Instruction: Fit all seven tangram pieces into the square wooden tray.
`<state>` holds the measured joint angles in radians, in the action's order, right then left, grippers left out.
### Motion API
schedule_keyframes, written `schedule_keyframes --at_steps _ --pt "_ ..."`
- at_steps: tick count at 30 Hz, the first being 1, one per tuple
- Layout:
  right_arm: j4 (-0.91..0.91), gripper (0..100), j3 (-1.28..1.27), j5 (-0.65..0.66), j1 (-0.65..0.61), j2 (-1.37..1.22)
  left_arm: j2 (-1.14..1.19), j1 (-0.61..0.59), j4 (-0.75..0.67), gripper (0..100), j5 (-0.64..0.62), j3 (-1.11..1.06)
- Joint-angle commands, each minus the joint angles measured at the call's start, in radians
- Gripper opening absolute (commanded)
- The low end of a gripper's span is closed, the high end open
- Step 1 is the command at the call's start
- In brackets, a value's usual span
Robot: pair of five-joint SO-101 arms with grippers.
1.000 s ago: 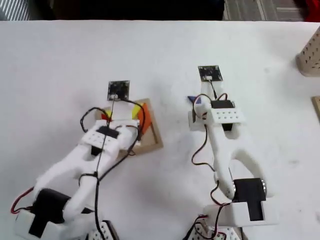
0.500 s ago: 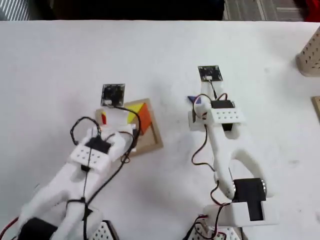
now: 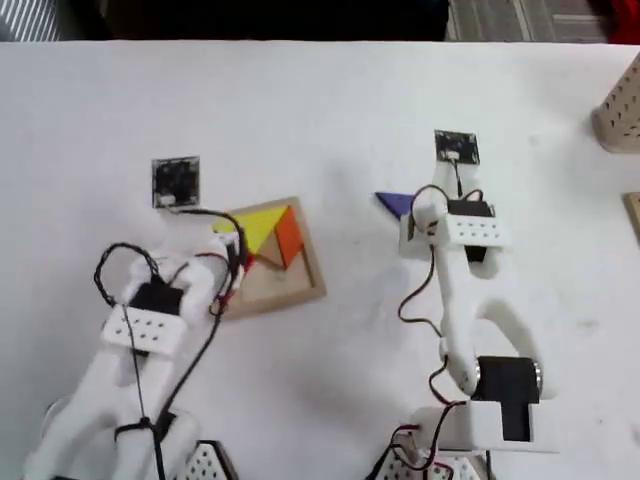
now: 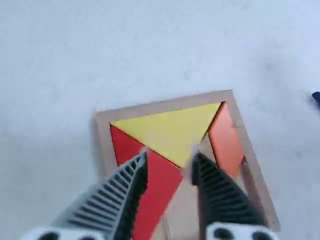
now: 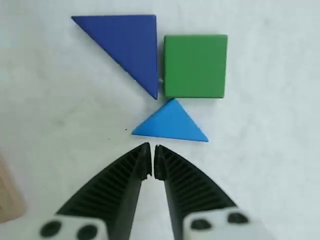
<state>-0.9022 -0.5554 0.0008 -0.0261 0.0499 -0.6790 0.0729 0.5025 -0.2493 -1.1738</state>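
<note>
Pulling back toward the lower left of the high view, the left arm has uncovered the square wooden tray (image 3: 316, 272), left of centre; the right arm has shifted slightly right. Smooth flat pieces lie in the tray: a yellow triangle (image 4: 170, 127), a red piece (image 4: 157, 182) and an orange piece (image 4: 226, 140). The left gripper (image 4: 169, 162) hangs over them, ribbed fingers apart, empty. The right gripper (image 5: 151, 161), fingers almost together on nothing, sits near a light blue triangle (image 5: 170, 125). A dark blue triangle (image 5: 125, 45) and green square (image 5: 195, 65) lie side by side on the open white table (image 3: 330, 110).
</note>
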Motion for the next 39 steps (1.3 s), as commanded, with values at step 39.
schedule_keyframes --at_steps 39 --pt "-0.291 14.9 0.772 0.084 0.033 -0.613 0.305 -0.104 0.006 18 -0.071 0.229"
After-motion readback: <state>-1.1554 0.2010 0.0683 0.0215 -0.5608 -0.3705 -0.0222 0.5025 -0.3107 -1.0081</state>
